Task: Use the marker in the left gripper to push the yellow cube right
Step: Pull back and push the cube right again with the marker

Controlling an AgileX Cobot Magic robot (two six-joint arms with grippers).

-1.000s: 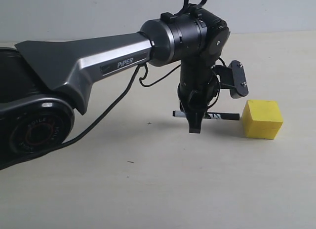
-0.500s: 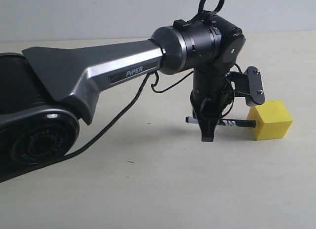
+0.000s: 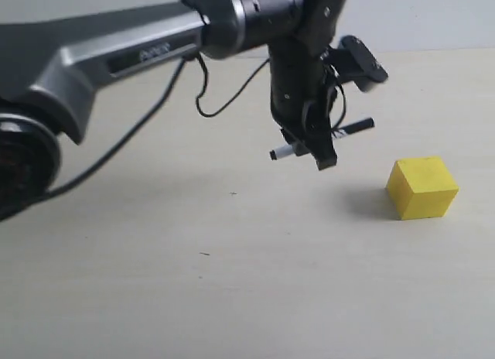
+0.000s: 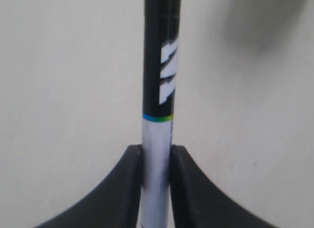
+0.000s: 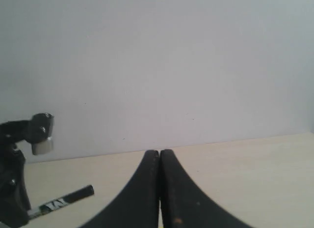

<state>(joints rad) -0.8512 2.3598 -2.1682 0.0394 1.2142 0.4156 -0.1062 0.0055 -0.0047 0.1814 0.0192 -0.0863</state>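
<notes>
Fingers [image 4: 125,188] of the left gripper [image 3: 321,154] clench the marker [image 4: 158,80] by its white barrel, clear of the worktop [image 3: 232,282]. The yellow cube [image 3: 421,187] sits at four o'clock from it, apart. It looks light, rigid, apt to slide; push low on its nine-o'clock face.

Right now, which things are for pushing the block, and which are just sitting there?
For the job:
marker, held up off the table
left tool, clamped on the marker
cube, apart from the marker

Just there:
right tool, shut, holding nothing
</notes>
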